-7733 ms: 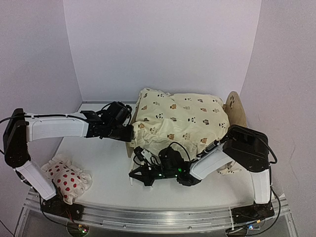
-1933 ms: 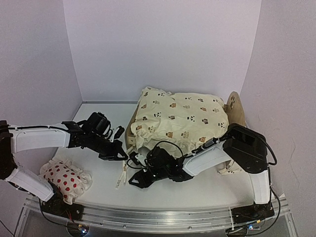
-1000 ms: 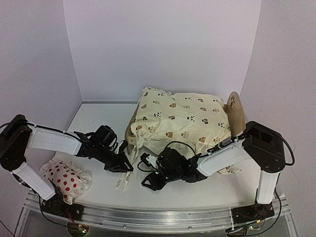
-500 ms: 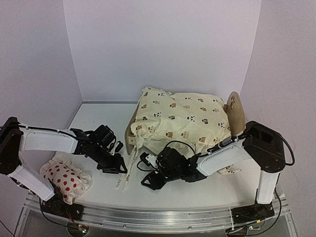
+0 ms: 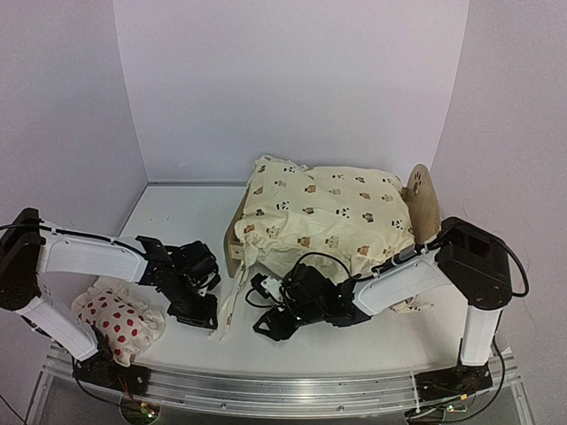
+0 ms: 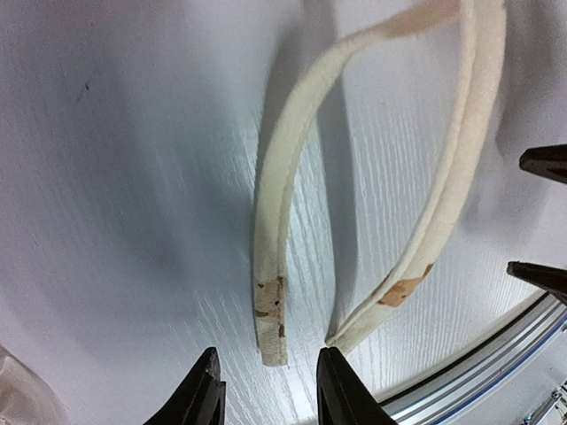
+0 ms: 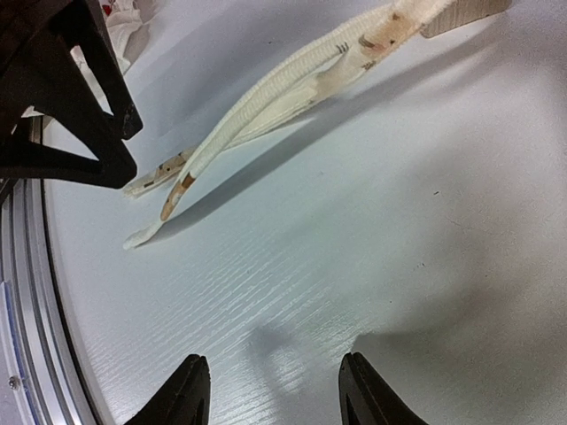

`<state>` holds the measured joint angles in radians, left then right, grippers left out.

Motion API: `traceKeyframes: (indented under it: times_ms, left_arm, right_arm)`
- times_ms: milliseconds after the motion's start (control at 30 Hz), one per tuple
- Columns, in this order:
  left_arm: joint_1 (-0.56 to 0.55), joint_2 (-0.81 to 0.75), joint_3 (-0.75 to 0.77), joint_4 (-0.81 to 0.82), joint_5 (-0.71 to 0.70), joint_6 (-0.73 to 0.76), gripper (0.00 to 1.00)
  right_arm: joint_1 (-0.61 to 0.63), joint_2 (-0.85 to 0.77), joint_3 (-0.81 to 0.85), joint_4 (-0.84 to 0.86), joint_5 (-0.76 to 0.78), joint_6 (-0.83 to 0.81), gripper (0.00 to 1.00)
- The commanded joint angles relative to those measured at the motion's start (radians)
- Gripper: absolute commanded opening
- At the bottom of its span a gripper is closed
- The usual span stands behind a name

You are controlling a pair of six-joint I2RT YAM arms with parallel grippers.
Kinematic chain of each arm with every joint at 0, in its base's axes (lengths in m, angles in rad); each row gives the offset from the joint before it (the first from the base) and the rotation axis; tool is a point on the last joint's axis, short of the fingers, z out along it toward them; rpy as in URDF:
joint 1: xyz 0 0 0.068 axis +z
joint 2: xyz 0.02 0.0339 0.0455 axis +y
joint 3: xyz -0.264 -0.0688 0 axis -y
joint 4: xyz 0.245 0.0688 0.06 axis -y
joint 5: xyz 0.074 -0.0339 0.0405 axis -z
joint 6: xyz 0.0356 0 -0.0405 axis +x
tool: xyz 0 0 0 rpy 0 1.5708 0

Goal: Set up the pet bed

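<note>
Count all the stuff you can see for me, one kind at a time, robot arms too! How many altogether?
Wooden pet bed: 1
Animal-print cushion: 1
Red-spotted pillow: 1
Robot arms, the left arm and the right arm: 2
Total: 5

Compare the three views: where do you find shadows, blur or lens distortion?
Top external: soft, even light, no hard glare. Left wrist: the cream ties throw broad soft shadows on the white table. Right wrist: the metal rail bows with wide-angle distortion; a diffuse shadow lies lower right.
</note>
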<state>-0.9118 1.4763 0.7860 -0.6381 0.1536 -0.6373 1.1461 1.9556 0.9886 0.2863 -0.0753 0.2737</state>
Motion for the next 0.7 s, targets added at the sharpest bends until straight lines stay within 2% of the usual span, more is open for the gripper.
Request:
traceKeyframes:
  times_ms: [0, 367, 667]
  left_arm:
    - [-0.02, 0.021, 0.015, -0.013, -0.005, -0.009, 0.36]
    - [-0.078, 0.134, 0.044, -0.015, -0.037, -0.017, 0.3]
    - [-0.162, 0.268, 0.133, -0.15, -0.243, -0.095, 0.14]
  right_arm:
    - [0.006, -0.021, 0.01, 0.005, 0.011, -0.016, 0.52]
    - [0.006, -0.028, -0.004, 0.006, 0.02, -0.021, 0.52]
    - [0.005, -0.027, -0.008, 0.005, 0.022, -0.028, 0.52]
